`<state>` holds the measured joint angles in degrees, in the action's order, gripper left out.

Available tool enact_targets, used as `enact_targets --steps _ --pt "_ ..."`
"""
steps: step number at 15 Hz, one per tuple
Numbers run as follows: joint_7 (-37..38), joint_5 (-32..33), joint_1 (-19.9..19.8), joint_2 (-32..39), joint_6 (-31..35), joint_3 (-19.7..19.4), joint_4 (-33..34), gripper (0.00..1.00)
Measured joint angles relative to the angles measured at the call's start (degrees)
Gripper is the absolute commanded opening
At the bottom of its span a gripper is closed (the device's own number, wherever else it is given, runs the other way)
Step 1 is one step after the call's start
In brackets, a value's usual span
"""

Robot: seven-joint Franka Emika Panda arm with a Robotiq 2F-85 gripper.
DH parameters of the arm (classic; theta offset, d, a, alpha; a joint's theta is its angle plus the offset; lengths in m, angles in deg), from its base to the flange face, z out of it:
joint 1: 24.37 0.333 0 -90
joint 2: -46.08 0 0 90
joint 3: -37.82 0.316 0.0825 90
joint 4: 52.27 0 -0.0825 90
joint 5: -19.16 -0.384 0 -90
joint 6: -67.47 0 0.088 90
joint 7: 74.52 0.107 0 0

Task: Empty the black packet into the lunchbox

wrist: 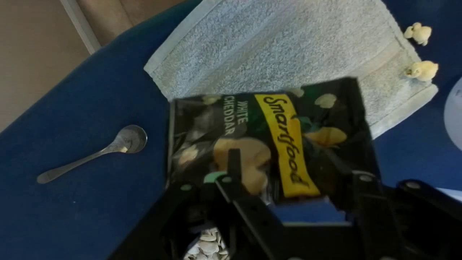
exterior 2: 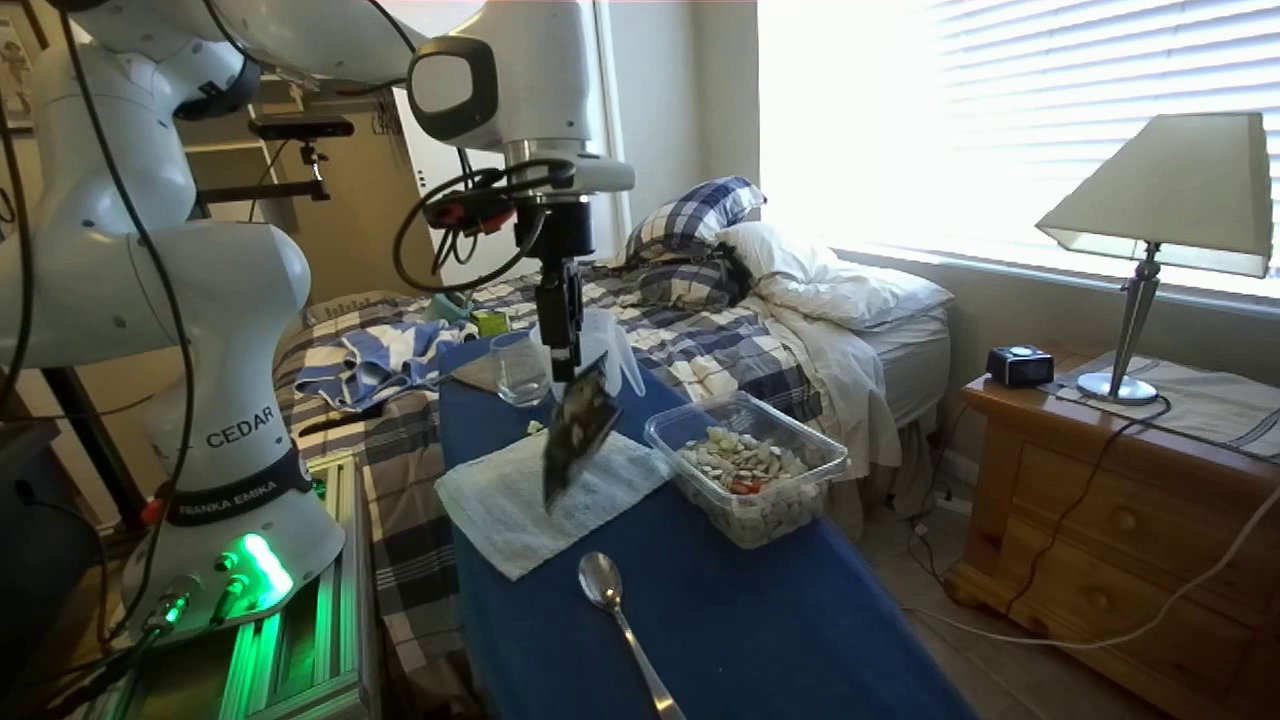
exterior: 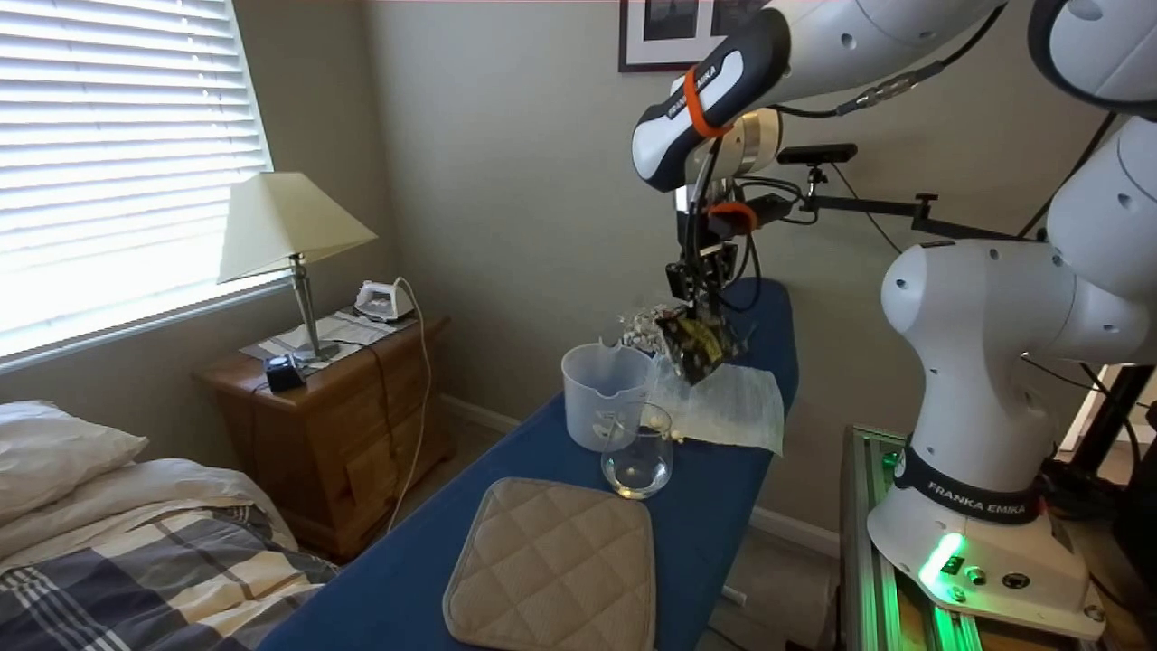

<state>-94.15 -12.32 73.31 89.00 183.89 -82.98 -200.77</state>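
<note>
Hanging at the tip of the Robotiq gripper (exterior 2: pixel 565 366), the black Smartfood White Cheddar packet (wrist: pixel 274 141) looks clear of the blue ironing board (exterior 2: pixel 760 620), over the pale towel (exterior 2: pixel 510 520), with the clear plastic lunchbox (exterior 2: pixel 690 418) near it but not underneath. And the grip? In the wrist view the jaws stand apart and the packet spreads across the gap beyond them; whether the tips pinch any of it, I cannot tell. So, the step: I call this the release of the packet, with the jaws opening. Pale pieces (exterior 2: pixel 740 458) lie heaped in the lunchbox; whether this packet gave them, no telling. Two loose popcorn pieces (wrist: pixel 423 70) sit by the towel's edge, and that hints at a mouth torn somewhere, though none shows. What would a pour want? A sure hold first, please, on something this floppy. Then sideways, over the lunchbox, and a turn of the wrist that points the mouth down inside the rim, low, with a shake to finish. Go early, and popcorn probably lands on the towel.
</note>
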Motion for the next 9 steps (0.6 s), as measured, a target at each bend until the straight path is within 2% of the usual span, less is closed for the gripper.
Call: enact_targets --steps 1,2,9 --pt "0.0 0.0 0.3 0.0 0.0 0.0 0.1 0.96" --pt "0.0 0.0 0.6 0.0 0.0 0.0 0.2 0.99" --pt "0.0 0.0 2.5 0.0 0.0 -0.6 1.0 1.0"
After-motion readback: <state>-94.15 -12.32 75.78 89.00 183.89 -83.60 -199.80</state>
